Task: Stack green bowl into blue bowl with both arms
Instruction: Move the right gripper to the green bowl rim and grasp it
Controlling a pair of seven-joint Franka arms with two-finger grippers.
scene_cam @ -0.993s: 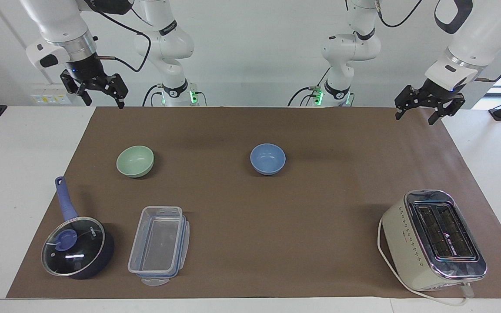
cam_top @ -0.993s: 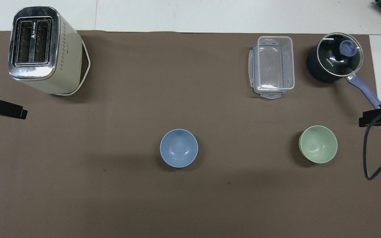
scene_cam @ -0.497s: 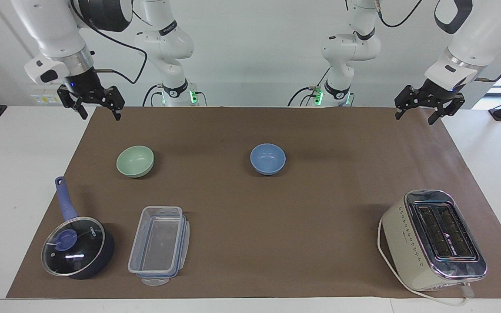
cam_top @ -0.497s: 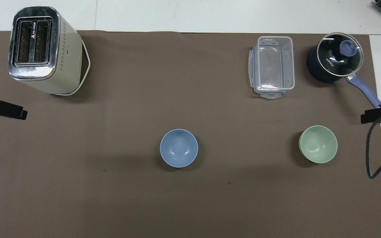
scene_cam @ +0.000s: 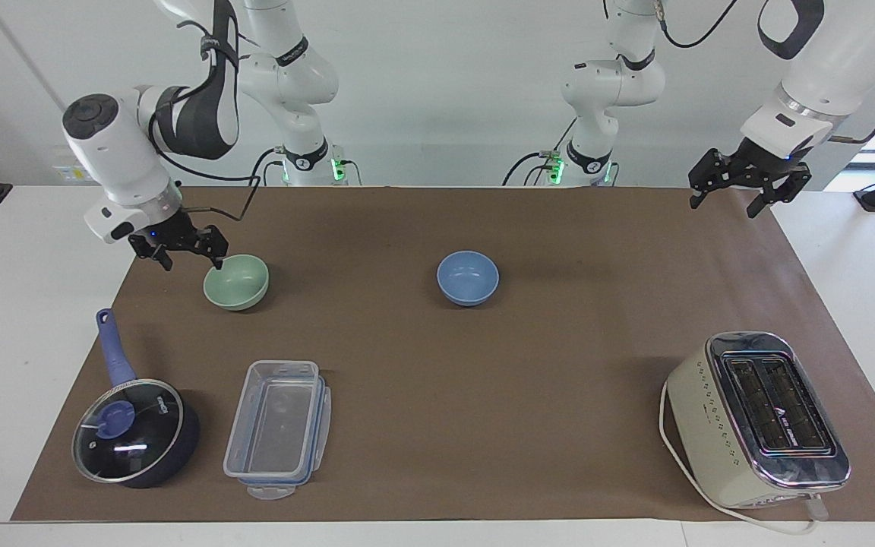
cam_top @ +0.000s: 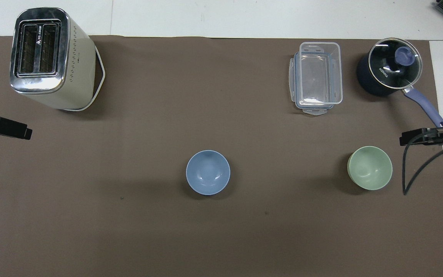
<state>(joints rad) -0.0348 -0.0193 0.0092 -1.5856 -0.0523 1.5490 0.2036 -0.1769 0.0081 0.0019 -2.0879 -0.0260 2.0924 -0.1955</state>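
The green bowl (scene_cam: pixel 236 281) (cam_top: pixel 370 167) stands upright on the brown mat toward the right arm's end of the table. The blue bowl (scene_cam: pixel 468 277) (cam_top: pixel 208 172) stands upright near the middle of the mat, apart from the green bowl. Both bowls are empty. My right gripper (scene_cam: pixel 191 258) (cam_top: pixel 417 137) is open and empty, still well above the mat near the green bowl, its fingertips well above the rim. My left gripper (scene_cam: pixel 726 205) (cam_top: pixel 14 130) is open and empty, and waits raised over the mat's edge at the left arm's end.
A cream toaster (scene_cam: pixel 756 418) (cam_top: pixel 48 57) stands farthest from the robots at the left arm's end. A clear plastic container (scene_cam: pixel 278 429) (cam_top: pixel 317 77) and a dark blue lidded saucepan (scene_cam: pixel 134 429) (cam_top: pixel 388 69) stand farther from the robots than the green bowl.
My right arm has swung down, and its gripper has dropped from high above the mat's edge to nearer the green bowl, still well above the mat. The left arm and both bowls have not moved.
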